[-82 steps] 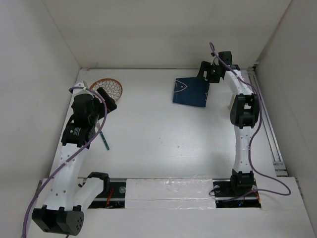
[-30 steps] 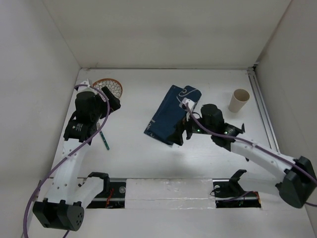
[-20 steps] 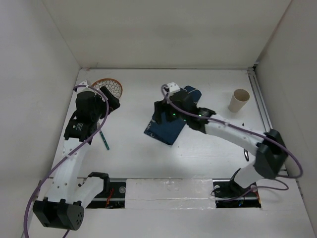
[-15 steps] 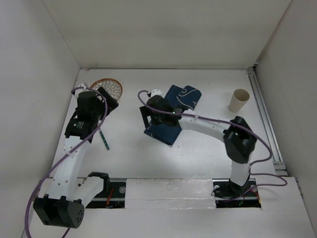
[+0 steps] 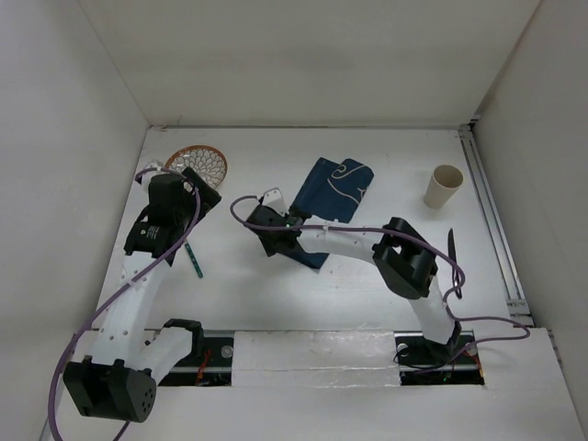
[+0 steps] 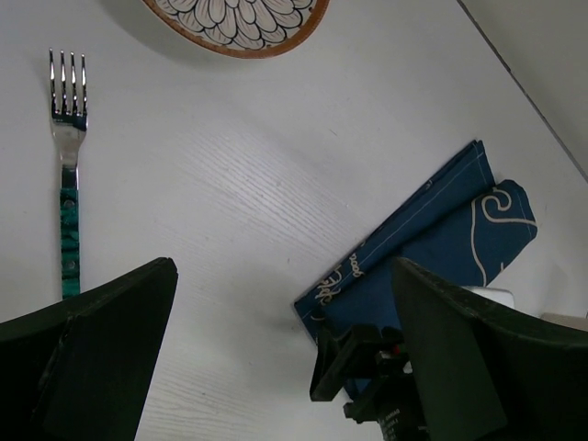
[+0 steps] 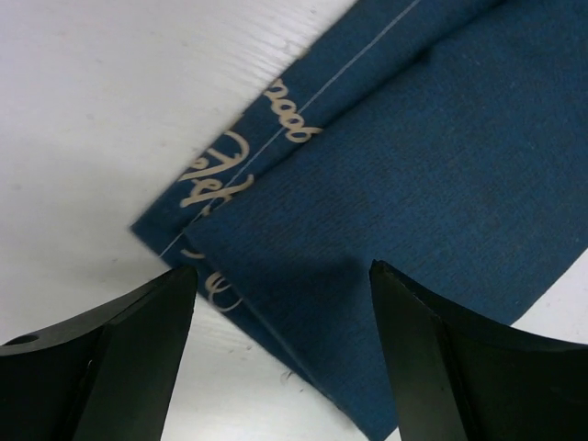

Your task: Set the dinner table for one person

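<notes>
The white dinner table fills the top view. A folded dark blue cloth with cream lettering lies slanted at its middle. My right gripper hovers open over the cloth's near-left corner. In the right wrist view the cloth lies flat under the spread right gripper. My left gripper is open and empty beside a patterned plate at the far left. The left wrist view shows the plate's rim, a green-handled fork, the cloth and the open left gripper.
A paper cup stands upright at the far right. The fork lies by the left arm, near the left wall. White walls close in the table on three sides. A rail runs along the right edge.
My right arm has swept from the far right corner to the middle, bringing the cloth along, and now reaches left over the cloth's near corner. The cup came into view. The left arm barely moved.
</notes>
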`<action>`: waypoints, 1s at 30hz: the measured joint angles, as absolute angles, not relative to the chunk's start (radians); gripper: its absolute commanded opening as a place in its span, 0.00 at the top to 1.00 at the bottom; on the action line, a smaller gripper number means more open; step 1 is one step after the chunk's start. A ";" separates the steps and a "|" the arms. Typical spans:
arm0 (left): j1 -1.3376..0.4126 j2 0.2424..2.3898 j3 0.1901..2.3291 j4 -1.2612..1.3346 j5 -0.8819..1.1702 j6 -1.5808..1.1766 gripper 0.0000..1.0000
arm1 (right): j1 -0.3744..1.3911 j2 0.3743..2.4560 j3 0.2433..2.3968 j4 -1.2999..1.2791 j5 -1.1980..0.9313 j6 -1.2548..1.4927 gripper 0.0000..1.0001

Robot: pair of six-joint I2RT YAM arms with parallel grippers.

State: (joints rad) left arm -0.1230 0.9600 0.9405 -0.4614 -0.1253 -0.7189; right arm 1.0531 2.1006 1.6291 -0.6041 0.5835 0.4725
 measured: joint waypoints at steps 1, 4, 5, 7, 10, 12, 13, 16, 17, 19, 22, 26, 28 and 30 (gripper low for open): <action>-0.123 0.960 0.940 -0.459 -0.120 -0.719 0.00 | 1.050 2.109 1.629 -0.608 0.594 0.474 0.19; -0.123 0.960 0.931 -0.444 -0.102 -0.715 0.00 | 1.046 2.135 1.636 -0.616 0.613 0.476 0.24; -0.123 0.960 0.926 -0.444 -0.097 -0.715 0.00 | 1.046 2.142 1.642 -0.616 0.616 0.475 0.24; -0.123 0.960 0.921 -0.446 -0.091 -0.715 0.00 | 1.047 2.154 1.650 -0.616 0.617 0.475 0.26; -0.123 0.960 0.920 -0.445 -0.087 -0.715 0.00 | 1.047 2.160 1.660 -0.612 0.618 0.467 0.38; -0.123 0.957 0.920 -0.445 -0.089 -0.715 0.00 | 1.047 2.162 1.662 -0.600 0.617 0.460 0.48; -0.123 0.953 0.920 -0.445 -0.091 -0.715 0.00 | 1.047 2.163 1.665 -0.597 0.616 0.456 0.62; -0.123 0.939 0.920 -0.445 -0.094 -0.715 0.00 | 1.047 2.168 1.673 -0.586 0.612 0.448 0.80; -0.123 0.934 0.920 -0.445 -0.095 -0.715 0.00 | 1.047 2.168 1.673 -0.583 0.612 0.446 0.89; -0.123 0.926 0.919 -0.444 -0.097 -0.715 0.00 | 1.046 2.168 1.673 -0.572 0.613 0.442 0.95; -0.123 0.923 0.918 -0.444 -0.098 -0.715 0.00 | 1.045 2.156 1.647 -0.537 0.612 0.446 1.00; -0.123 0.923 0.916 -0.439 -0.094 -0.715 0.00 | 1.045 2.037 1.493 -0.448 0.611 0.461 1.00; -0.123 0.923 0.912 -0.432 -0.083 -0.715 0.00 | 1.041 1.953 1.415 -0.416 0.619 0.480 1.00; -0.123 0.924 0.906 -0.421 -0.065 -0.712 0.00 | 1.040 1.855 1.333 -0.368 0.637 0.512 1.00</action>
